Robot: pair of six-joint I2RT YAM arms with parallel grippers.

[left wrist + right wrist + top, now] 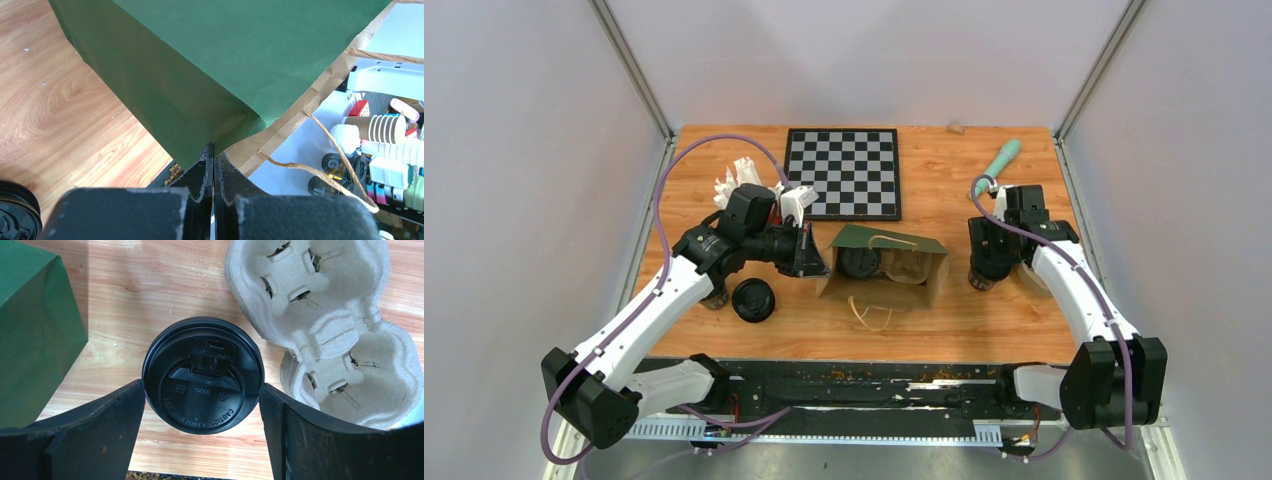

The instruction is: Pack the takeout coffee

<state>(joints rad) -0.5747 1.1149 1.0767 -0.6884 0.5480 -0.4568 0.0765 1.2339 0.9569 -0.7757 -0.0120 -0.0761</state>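
Right wrist: cup edges touching tool

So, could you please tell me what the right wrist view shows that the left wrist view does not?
Only the right wrist view: the black lid of a coffee cup between the spread fingers of the right pincer, contact unclear, with an empty pulp cup carrier beside it. Only the left wrist view: the left pincer shut on the edge of the green paper bag, its twine handles, and a second black lid at the lower left corner. Both: that bag and the wooden table.
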